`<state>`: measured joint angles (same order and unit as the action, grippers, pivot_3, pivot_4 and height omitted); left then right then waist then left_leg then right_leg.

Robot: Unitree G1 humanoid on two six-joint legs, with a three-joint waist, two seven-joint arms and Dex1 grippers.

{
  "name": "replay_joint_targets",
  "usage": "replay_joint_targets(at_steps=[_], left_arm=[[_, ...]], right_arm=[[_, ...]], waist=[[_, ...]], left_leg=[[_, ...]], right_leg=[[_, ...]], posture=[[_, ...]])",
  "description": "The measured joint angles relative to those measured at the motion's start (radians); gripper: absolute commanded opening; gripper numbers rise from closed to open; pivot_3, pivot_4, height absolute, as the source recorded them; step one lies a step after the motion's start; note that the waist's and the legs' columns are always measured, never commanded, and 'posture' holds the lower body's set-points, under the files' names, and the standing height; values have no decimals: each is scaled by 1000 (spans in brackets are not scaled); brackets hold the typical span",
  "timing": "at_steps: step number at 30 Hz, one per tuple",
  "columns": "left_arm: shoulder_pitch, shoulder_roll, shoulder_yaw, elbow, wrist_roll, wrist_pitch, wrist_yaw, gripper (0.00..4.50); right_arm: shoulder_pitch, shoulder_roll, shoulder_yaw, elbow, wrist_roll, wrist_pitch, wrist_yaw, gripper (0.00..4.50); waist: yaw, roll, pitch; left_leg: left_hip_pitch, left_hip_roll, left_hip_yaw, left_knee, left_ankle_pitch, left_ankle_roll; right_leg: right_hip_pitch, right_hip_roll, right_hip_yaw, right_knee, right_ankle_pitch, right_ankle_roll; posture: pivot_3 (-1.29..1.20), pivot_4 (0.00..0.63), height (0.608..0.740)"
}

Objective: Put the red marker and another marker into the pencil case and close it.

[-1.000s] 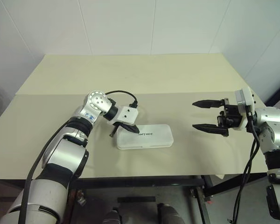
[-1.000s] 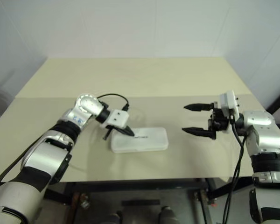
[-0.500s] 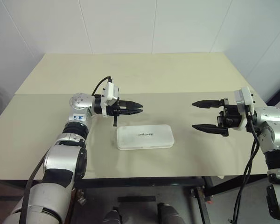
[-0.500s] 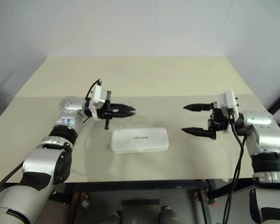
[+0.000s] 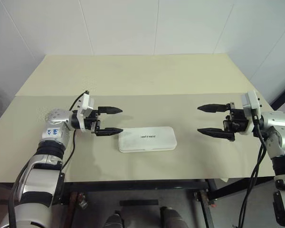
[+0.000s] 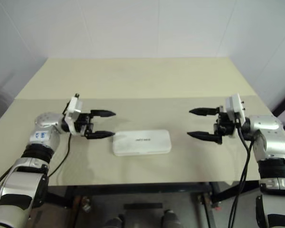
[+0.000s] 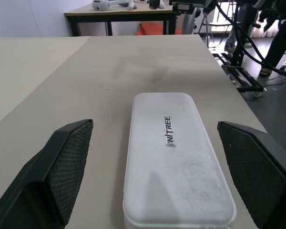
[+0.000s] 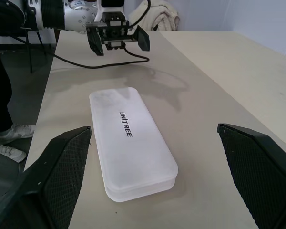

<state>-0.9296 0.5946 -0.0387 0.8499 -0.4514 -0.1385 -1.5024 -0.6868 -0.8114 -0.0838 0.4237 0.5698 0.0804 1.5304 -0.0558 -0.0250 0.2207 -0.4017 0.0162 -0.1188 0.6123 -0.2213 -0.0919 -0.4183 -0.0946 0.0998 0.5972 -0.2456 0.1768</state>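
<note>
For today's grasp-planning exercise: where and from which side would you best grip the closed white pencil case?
Probably across its narrow width near the middle, from above: the pencil case lies flat, lid shut, long sides free on the table.

Along your left gripper (image 7: pixel 155 179), its two black textured fingers (image 7: pixel 69 164) stand spread wide apart, with the white pencil case (image 7: pixel 174 164) lying between them, touching neither. Your case is closed, lid up, its dark "UNITREE" lettering (image 7: pixel 168 130) running lengthwise. It rests flat on the beige table (image 7: pixel 86 71). Beyond the table's far edge you see another table (image 7: pixel 119 9) and black stand legs (image 7: pixel 238 71).
</note>
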Motion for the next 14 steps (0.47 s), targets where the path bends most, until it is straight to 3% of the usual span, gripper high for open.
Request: replay_joint_targets(at_steps=[14], left_arm=[[-21, 2, 29, -9, -21, 42, 0, 4461]], right_arm=[[170, -51, -101, -215, 36, 113, -46, 4500]], waist=[[0, 0, 0]], left_leg=[[0, 0, 0, 0, 0, 0]], right_leg=[[0, 0, 0, 0, 0, -1]], posture=[[0, 150, 740]])
